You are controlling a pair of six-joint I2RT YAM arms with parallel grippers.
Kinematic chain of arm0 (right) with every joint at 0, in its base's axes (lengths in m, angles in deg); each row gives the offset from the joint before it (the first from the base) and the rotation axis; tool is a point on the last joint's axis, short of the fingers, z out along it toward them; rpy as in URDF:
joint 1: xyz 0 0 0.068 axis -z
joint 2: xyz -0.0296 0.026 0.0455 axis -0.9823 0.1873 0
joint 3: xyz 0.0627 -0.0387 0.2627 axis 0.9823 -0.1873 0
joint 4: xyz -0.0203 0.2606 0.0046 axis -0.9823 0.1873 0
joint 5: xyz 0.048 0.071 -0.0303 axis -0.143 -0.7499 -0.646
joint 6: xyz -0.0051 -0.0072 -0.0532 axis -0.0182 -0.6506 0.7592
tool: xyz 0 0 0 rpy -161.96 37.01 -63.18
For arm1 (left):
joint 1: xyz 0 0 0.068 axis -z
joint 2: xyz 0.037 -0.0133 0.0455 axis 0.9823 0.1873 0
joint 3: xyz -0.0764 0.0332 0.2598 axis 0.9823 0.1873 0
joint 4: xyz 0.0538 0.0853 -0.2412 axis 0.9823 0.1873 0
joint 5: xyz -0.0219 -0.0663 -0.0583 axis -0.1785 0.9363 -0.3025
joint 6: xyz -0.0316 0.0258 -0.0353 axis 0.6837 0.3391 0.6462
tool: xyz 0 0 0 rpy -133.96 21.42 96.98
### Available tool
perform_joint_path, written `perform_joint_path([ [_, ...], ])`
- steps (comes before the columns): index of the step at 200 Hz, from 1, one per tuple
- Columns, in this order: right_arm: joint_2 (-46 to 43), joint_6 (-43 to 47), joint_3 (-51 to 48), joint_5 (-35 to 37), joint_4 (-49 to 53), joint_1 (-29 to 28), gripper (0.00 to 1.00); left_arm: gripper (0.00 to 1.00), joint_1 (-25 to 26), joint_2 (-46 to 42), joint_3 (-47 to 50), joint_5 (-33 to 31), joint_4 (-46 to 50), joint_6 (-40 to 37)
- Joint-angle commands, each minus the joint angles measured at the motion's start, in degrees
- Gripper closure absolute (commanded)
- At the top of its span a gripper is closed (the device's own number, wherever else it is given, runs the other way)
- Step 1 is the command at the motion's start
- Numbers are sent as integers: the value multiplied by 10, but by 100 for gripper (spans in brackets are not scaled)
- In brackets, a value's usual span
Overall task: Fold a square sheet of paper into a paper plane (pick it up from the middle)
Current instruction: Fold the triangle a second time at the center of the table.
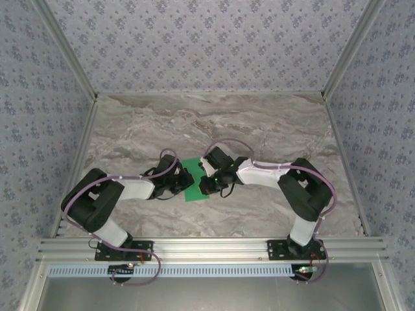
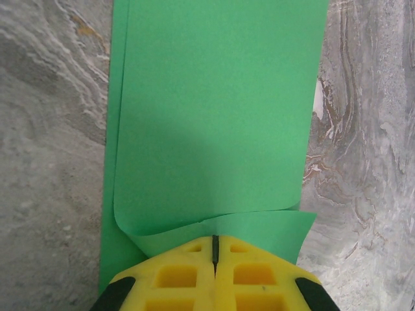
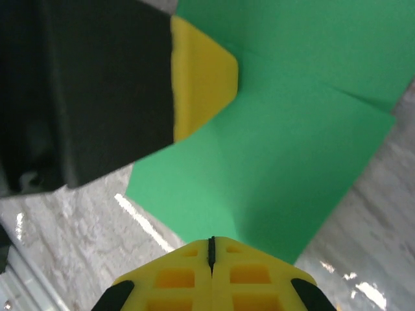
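The square sheet of paper [image 1: 192, 170] lies near the middle of the counter [image 1: 259, 129], a little toward the near edge, and both my arms reach in to it from either side. My left fingers [image 2: 224, 256] meet its left side and my right fingers [image 3: 220, 256] its right side, so from above the green shows between them and juts out toward the back and the near edge. In the left wrist view the sheet is doubled over. An upper layer lies on a lower one, slightly offset, so a thin strip of the lower layer shows along one long side. At the end nearest me the upper layer curls up in a soft roll instead of lying flat, and that raised edge runs straight into my left fingers. They are pressed together with only a dark seam between them, pinching the paper at their tips. In the right wrist view my right fingers are likewise closed tight on the edge of the sheet, and the green lifts toward them off the grey marbled counter. A straight crease crosses the paper farther out. My left fingers' yellow pad and black body sit just across the sheet from the right ones, resting on the green.
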Motion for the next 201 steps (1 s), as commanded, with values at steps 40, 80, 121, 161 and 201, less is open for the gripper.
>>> perform_joint_path([
  [40,2,-3,-59,-13,10,7,100,100,-8,33,21,-45,118,-14],
  [80,-46,16,-119,-14,40,14,100,100,-8,34,19,-41,112,-18],
  [121,-78,8,-85,-8,23,19,100,100,-8,29,12,-36,114,-26],
  [161,-35,-2,-34,-10,-10,13,100,100,-8,18,4,-31,117,-38],
  [201,14,-4,-20,-3,-15,16,100,100,-8,8,-9,-23,118,-54],
])
